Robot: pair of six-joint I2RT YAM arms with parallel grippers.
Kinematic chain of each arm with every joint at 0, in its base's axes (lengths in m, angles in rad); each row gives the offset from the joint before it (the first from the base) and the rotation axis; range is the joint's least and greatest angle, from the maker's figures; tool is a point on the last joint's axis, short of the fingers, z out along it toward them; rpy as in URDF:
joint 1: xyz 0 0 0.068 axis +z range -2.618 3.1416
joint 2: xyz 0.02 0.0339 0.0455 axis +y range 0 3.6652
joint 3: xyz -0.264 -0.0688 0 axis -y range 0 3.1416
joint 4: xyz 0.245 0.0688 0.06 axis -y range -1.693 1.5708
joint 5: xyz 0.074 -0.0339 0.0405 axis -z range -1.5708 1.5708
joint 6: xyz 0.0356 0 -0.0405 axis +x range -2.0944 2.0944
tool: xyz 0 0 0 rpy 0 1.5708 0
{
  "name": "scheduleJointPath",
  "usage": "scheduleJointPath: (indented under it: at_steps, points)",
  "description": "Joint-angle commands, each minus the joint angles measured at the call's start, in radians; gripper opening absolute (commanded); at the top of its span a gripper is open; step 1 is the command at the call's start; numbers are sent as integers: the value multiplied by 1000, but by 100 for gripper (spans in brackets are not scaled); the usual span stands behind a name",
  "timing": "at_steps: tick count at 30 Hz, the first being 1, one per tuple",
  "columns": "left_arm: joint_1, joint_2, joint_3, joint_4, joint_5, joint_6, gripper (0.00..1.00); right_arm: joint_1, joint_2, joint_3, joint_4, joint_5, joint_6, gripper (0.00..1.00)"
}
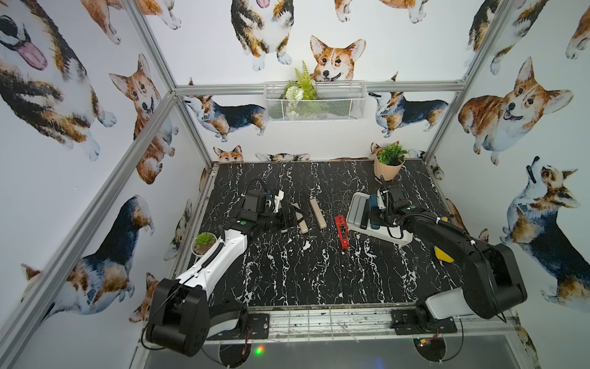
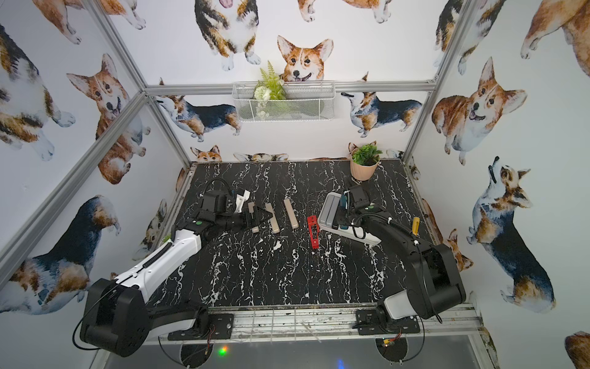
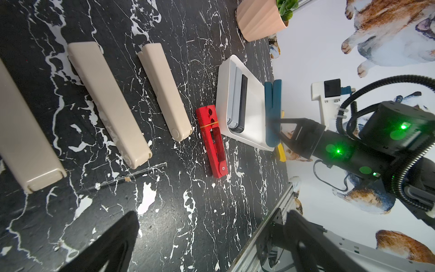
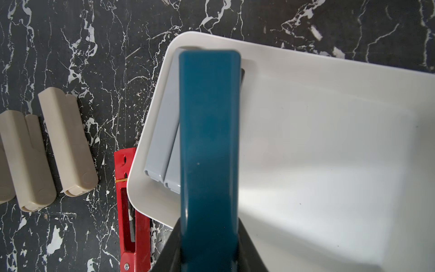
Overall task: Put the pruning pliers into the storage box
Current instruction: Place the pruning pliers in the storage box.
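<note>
Teal pliers (image 4: 209,141) fill my right wrist view, pinched near one end in the right gripper (image 4: 209,237), its jaws narrowed onto them, hanging above the white box (image 4: 329,164). Two grey pliers (image 4: 162,131) and a black one (image 3: 242,103) already lie side by side against one wall. I'd line the teal pair up parallel, shift over the bare floor beside the black, lower close, then let go. Left gripper (image 3: 210,216) stands wide open, empty. Red pliers (image 3: 213,141) and three beige ones (image 3: 162,91) wait on the black marble table (image 1: 303,271), walled in by corgi wallpaper (image 1: 510,111).
</note>
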Motion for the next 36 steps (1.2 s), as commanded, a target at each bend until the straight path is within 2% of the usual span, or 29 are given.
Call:
scheduleJointPath:
  at_steps: [1,36]
  points:
    - [0,-13,7,10,8,5,100,-10,15,18,44,-4,-16,0]
    - [-1,-34,-20,4,8,10,100,-91,166,9,120,-21,-25,0]
